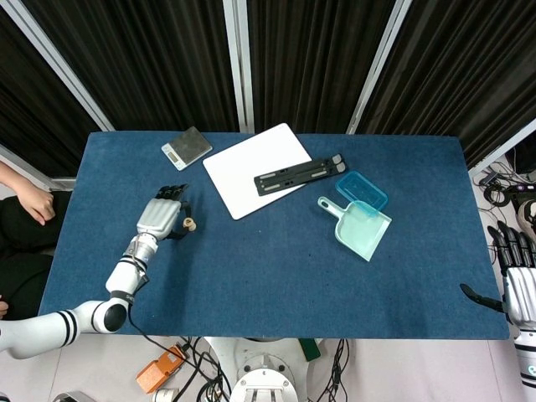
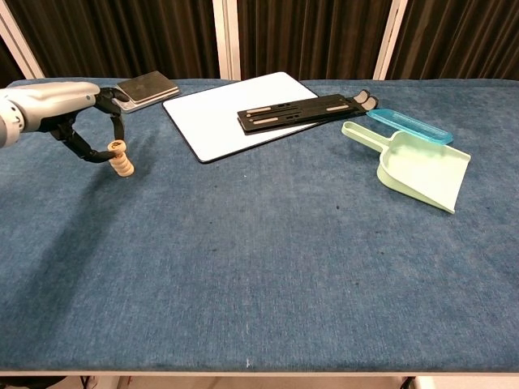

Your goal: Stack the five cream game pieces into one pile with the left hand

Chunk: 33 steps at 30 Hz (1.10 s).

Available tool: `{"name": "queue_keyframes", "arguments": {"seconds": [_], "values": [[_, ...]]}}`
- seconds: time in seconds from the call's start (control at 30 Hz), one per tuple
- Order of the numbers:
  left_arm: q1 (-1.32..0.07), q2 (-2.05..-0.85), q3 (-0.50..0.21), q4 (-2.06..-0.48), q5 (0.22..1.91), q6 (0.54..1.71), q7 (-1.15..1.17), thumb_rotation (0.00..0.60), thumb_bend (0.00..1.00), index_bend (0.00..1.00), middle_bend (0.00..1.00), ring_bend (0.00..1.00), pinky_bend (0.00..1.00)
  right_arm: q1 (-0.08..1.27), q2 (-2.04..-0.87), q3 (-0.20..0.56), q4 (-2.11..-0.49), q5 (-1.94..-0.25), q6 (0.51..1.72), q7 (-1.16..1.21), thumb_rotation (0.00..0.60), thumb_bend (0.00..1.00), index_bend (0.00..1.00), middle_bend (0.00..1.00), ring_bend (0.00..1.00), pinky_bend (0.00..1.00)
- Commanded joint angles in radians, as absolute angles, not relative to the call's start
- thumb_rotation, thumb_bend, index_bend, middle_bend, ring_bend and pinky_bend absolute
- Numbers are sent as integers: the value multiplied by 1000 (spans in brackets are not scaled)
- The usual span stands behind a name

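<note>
The left hand pinches the top piece of the cream pile, which stands on the table left of the white board. The pieces look small, light, stiff and smooth, so the narrow pile should topple easily; hold each by its rim. The right hand hangs off the table's edge, fingers spread, empty.

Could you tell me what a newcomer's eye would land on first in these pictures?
Probably the left hand at the table's left side, its fingertips at the top of a small stack of cream game pieces. Next, the white board at the back centre with a black bar lying across it, and the mint dustpan to its right.
</note>
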<state>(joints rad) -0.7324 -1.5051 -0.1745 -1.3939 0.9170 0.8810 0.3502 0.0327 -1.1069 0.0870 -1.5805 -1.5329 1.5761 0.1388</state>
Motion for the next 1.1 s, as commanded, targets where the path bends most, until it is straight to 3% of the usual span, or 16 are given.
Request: {"name": "queue_keyframes", "arguments": {"seconds": [0.03, 0.87, 1.1], "values": [[-732, -1505, -172, -1391, 913, 880, 350, 600, 323, 488, 0, 0, 0, 33, -1107, 87, -1580, -1533, 1577, 139, 600, 159, 0, 0, 0, 0], [-734, -1505, -163, -1380, 898, 886, 344, 600, 293, 431, 0, 0, 0, 32, -1105, 88, -1589, -1533, 1578, 131, 600, 158, 0, 0, 0, 0], [-689, -1453, -178, -1459, 948, 968, 282, 598, 282, 277, 0, 0, 0, 29, -1096, 87, -1591, -1530, 1577, 132, 600, 158, 0, 0, 0, 0]]}}
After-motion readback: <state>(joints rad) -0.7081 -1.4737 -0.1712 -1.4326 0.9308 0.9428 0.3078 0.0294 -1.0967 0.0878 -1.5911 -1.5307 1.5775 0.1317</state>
